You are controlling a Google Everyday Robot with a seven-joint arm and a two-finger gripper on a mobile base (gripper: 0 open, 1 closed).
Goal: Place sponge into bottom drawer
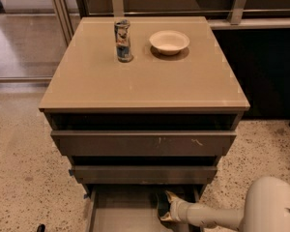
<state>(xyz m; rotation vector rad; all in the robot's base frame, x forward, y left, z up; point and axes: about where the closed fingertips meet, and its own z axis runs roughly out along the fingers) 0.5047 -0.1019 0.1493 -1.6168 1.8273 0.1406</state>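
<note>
The sponge (160, 207) shows as a small dark green slab edged with pale yellow. It stands on edge over the right half of the bottom drawer (120, 214). I cannot tell whether it touches the drawer floor. My gripper (166, 207) is down inside that open drawer, and I am releasing the sponge from between my two pale fingers, one above it and one below as the camera sees them. The sponge sticks out to the left, just past my fingertips.

My arm (209, 215) lies low and slanted downward. It is a smooth off-white tube that reaches in from the lower right, across the drawer's right wall. Behind it swells a big, rounded white shell (273, 206) of the same smooth finish.

The bottom drawer is a shallow tray with a flat, matte grey floor, pulled out toward the camera. Above it sit the middle drawer front (144, 174) and the wider upper drawer front (143, 143), both grey-brown, the upper one marked with light scratches.

The cabinet top (145, 79) is a smooth tan slab with a slight sheen. A tall, slim printed can (122, 40) stands upright on it near the back. A shallow white bowl (169, 41) sits to the can's right, apart from it. Speckled terrazzo floor (19, 168) surrounds the cabinet.
</note>
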